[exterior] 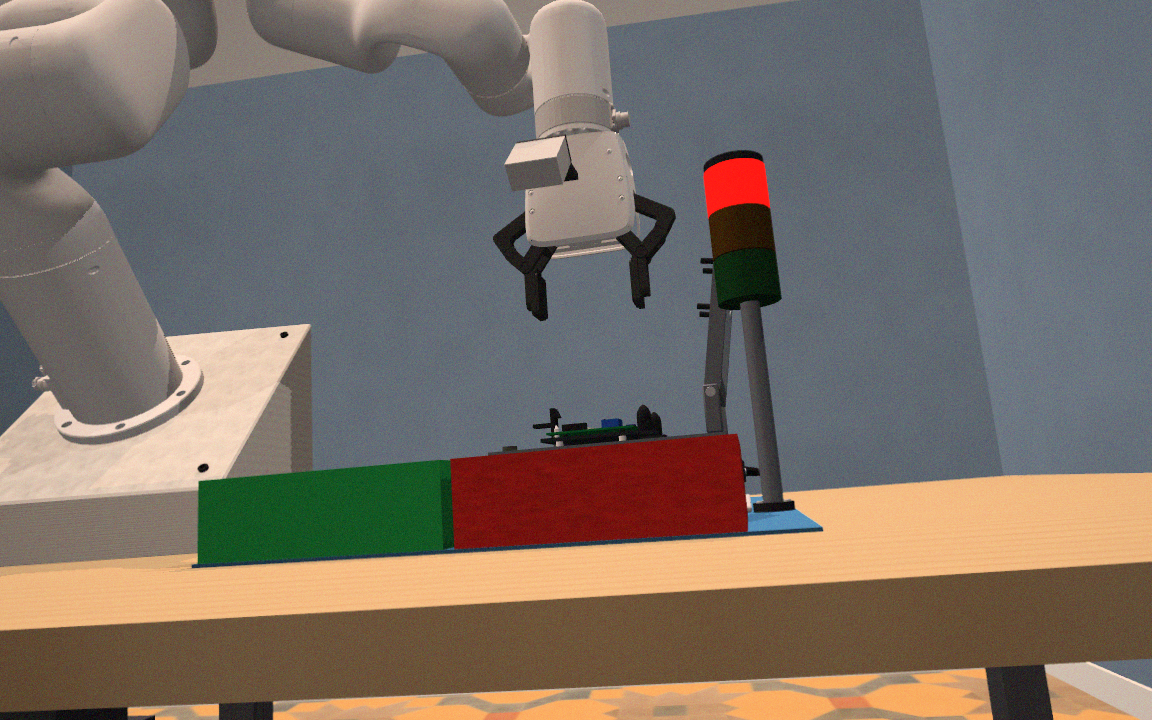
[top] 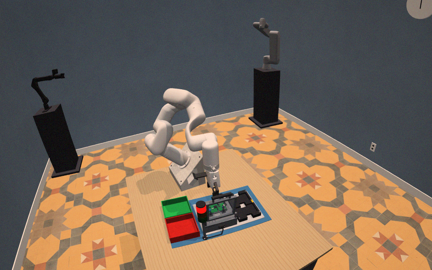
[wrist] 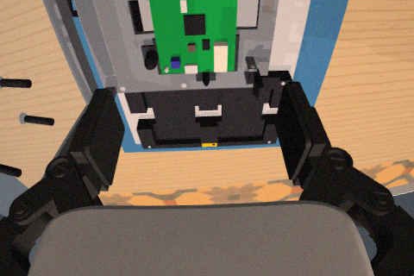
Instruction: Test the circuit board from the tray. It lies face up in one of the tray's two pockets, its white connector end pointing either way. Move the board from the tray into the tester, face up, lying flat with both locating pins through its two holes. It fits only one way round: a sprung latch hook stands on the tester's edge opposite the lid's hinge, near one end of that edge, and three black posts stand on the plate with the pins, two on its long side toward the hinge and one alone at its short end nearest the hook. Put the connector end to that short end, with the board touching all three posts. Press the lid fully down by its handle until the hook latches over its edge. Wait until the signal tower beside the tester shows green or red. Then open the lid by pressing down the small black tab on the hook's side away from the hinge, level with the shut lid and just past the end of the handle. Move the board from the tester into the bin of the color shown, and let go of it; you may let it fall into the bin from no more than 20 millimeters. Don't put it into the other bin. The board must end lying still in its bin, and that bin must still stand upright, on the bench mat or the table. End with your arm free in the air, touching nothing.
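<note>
Fingers spread wide, empty, above circuit board in tester; signal tower red

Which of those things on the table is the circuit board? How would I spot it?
Find the blue mat on the table. On it, beside the tower lit red, sits a grey tester with its lid open. The board is the flat green rectangle lying in it, the only bright green part there, studded with small black chips.

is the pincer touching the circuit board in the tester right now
Apart. The exterior view shows the open pincer hanging well above the circuit board, with bare wall between them.
</note>
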Robot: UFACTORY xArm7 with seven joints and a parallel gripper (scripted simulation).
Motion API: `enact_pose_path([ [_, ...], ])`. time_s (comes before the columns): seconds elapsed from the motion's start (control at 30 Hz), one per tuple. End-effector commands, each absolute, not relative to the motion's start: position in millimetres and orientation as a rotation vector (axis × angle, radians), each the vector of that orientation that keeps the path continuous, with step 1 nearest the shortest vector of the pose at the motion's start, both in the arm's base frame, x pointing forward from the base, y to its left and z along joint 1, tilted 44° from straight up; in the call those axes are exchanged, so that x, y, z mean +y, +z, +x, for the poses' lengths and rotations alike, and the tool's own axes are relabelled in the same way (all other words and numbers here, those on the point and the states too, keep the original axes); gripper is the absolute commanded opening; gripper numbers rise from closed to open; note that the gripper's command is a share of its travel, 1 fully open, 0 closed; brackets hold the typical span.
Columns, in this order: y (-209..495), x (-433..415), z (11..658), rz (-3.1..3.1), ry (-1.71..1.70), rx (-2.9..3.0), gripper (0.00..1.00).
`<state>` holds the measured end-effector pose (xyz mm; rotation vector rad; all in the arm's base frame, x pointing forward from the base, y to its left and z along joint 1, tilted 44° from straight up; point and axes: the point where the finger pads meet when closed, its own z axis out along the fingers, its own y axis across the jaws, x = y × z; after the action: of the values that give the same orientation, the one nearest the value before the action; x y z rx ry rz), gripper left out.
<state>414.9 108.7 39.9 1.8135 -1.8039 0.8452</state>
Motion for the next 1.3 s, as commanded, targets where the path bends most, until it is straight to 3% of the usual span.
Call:
enact_pose_path([
  [0.0,17.3,89.9,421.3,1.821,0.846,-1.804,1.0],
  [1.27,-21.7,53.0,428.2,1.821,0.846,-1.804,1.0],
])
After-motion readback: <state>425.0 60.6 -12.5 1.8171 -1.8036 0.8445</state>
